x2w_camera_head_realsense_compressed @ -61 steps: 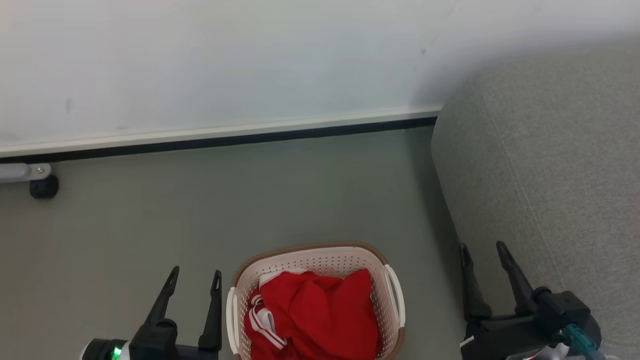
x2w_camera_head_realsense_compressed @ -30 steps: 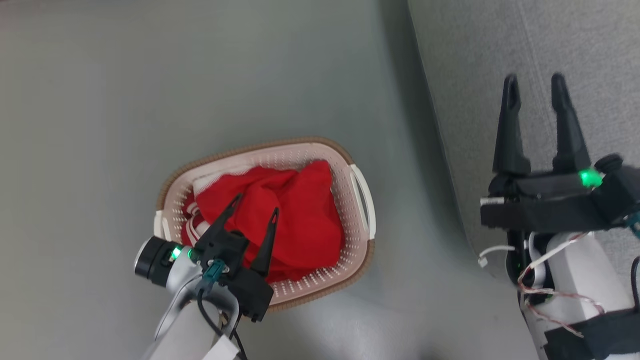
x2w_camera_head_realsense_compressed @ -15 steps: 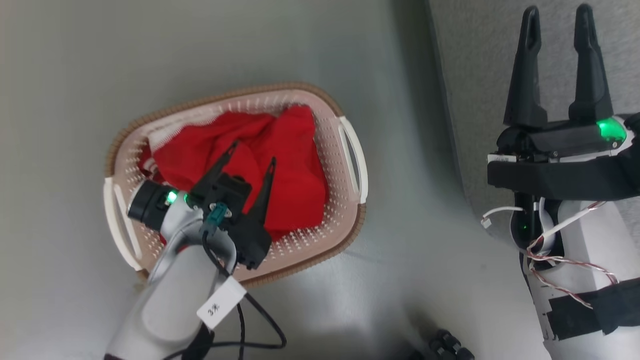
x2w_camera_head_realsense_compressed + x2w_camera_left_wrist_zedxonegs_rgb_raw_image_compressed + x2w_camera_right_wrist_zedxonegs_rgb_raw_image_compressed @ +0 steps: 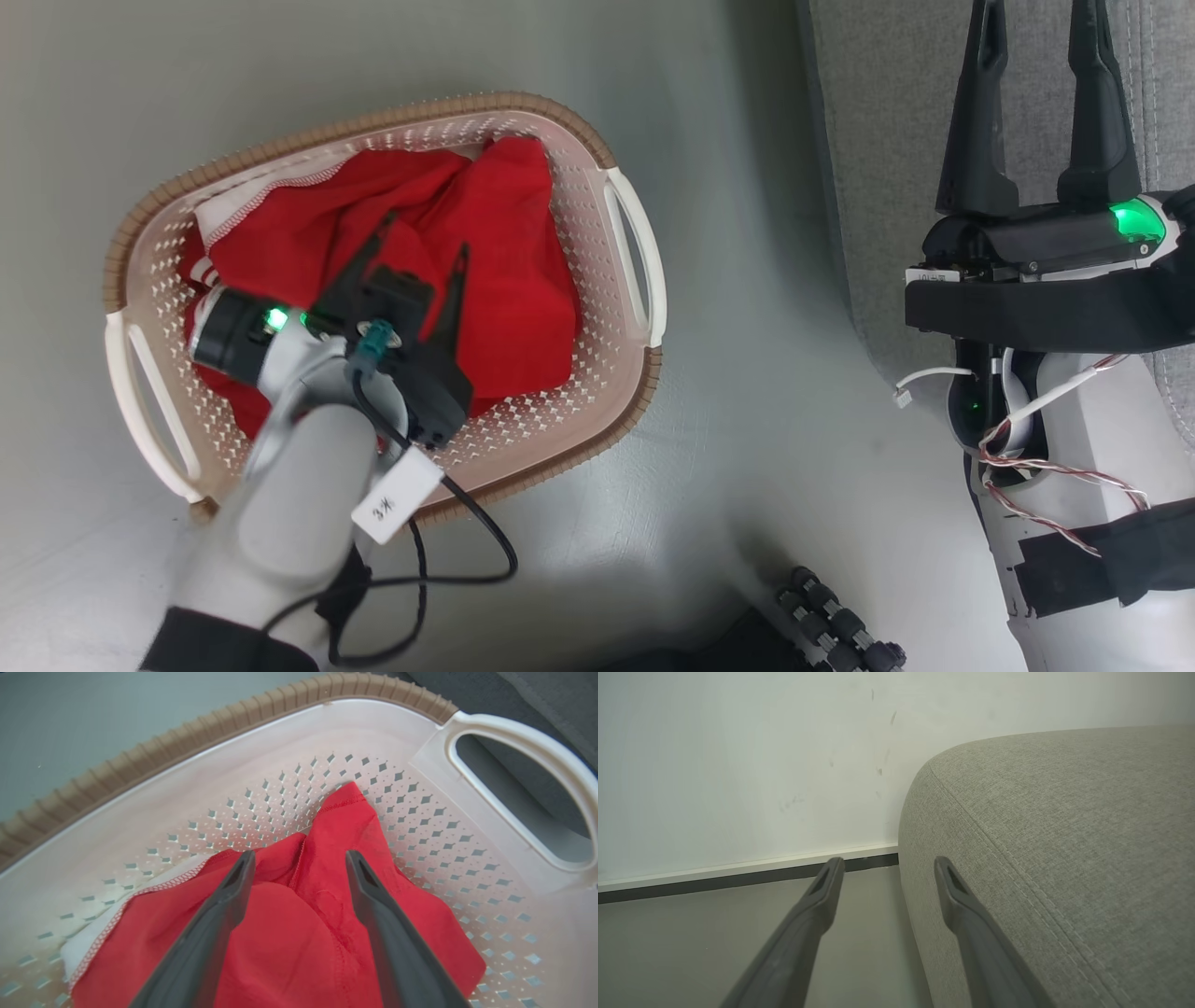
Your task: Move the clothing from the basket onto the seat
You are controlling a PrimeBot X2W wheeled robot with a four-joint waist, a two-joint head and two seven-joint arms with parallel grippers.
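Left pincer (image 4: 425,233), spread and empty, poised over the bright red fabric garments (image 4: 509,247) in the cream-white perforated plastic basket (image 4: 597,392). Basket's long axis runs handle (image 4: 637,261) to handle, slanting toward the grey upholstered sofa (image 4: 887,140); right pincer (image 4: 888,862), also spread, beside it.

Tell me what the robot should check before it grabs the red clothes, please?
1. Left gripper open above the clothing: ok.
2. Its fingers touching the fabric: cannot tell.
3. Clothing lying in the basket: ok.
4. Right gripper open, holding nothing: ok.
5. Seat close beside the basket: ok.
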